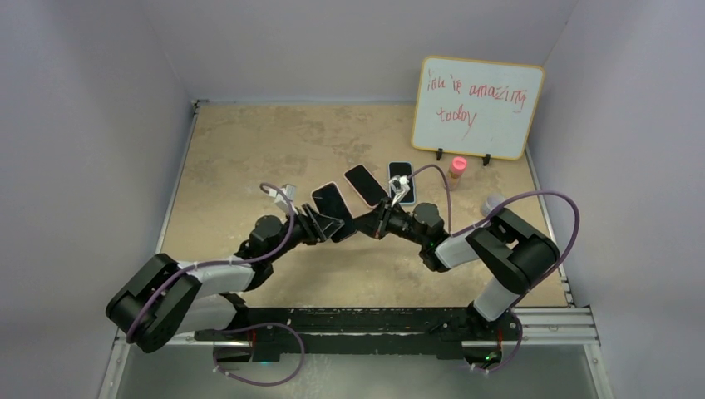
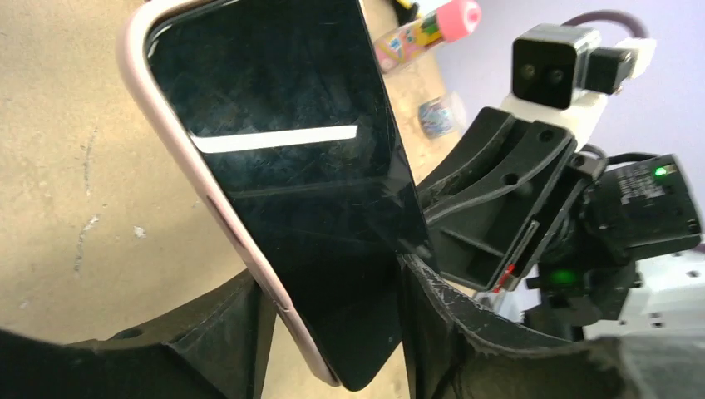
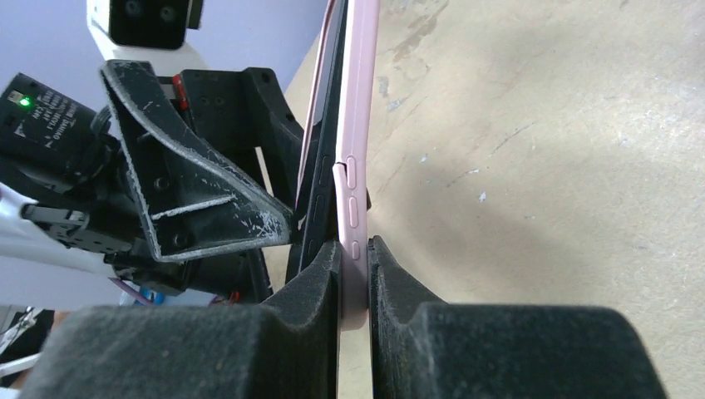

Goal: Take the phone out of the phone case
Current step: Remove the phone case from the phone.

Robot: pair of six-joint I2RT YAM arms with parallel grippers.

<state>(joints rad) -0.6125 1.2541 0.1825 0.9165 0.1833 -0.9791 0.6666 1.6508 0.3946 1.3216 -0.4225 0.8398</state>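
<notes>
A phone [image 2: 291, 166] in a pink phone case [image 3: 356, 125] is held up by the right arm.
It is kept above the table [image 1: 249, 150], in the middle between the arms, with its dark glass tilted. It is between the opening fingers of the left gripper [image 2: 332, 283]. The edge of the phone case is pinched tight by the right gripper [image 3: 353, 253]. The phone's dark side is seen just beside the pink wall.

Top view looks down from behind the arm bases [image 1: 357, 324]. Wrist views crowd the phone [image 2: 291, 191], facing each other: right wrist camera [image 2: 553, 71] here, left wrist camera [image 3: 150, 21] there.
</notes>
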